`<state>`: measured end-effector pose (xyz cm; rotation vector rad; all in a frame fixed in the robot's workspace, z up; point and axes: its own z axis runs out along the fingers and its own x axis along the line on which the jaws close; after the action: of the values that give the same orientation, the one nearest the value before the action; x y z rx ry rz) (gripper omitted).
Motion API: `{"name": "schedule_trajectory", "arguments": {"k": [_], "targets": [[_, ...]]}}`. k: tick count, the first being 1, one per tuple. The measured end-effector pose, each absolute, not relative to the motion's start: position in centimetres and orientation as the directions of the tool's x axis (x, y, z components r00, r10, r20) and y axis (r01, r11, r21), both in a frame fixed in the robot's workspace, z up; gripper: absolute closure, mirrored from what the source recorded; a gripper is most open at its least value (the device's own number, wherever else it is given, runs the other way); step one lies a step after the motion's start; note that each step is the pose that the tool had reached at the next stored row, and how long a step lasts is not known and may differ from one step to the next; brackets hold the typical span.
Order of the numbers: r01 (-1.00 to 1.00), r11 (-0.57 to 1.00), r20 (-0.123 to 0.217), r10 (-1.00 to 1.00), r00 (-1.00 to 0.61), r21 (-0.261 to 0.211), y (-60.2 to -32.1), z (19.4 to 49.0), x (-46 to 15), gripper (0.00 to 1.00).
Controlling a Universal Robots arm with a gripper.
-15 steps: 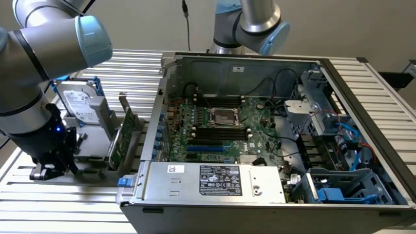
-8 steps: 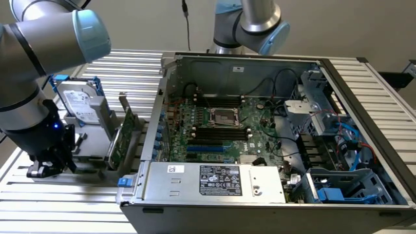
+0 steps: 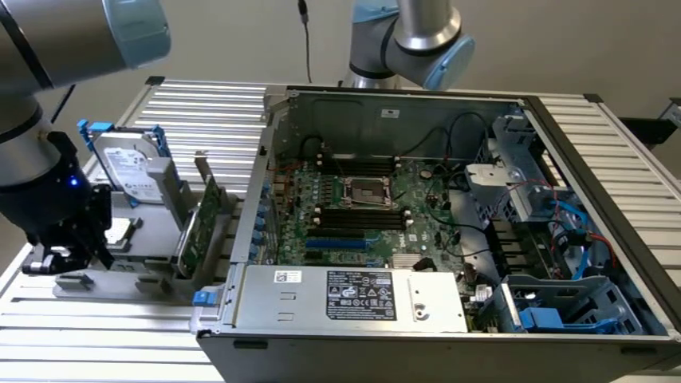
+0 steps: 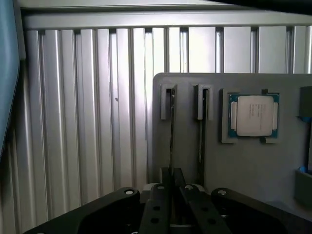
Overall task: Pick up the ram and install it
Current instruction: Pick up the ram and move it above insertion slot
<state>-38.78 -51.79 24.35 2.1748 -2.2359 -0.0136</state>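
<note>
Low over a grey holder plate (image 4: 243, 165), the gripper (image 4: 171, 176) has its 2 fingers pinched on the ram (image 4: 171, 131), a thin stick seen edge-on and standing in a slotted bracket at the plate's edge. A 2nd stick (image 4: 201, 131) stands just beside it, with a processor (image 4: 254, 115) in a pocket beyond. In the exterior view, a hard drive (image 3: 133, 167) and an expansion card (image 3: 202, 219) stand on the same plate, beside the open computer case (image 3: 426, 104), whose motherboard (image 3: 362, 215) lies exposed.
</note>
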Motion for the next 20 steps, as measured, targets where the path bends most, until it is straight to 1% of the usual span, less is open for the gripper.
{"name": "schedule_trajectory", "arguments": {"k": [7,20], "targets": [[-0.999,0.028,0.01,-1.0,-0.028,0.022,-51.2,27.3,-38.6,0.86],[-0.999,0.028,0.01,-1.0,-0.027,0.025,-49.5,31.4,-36.5,0.86]]}}
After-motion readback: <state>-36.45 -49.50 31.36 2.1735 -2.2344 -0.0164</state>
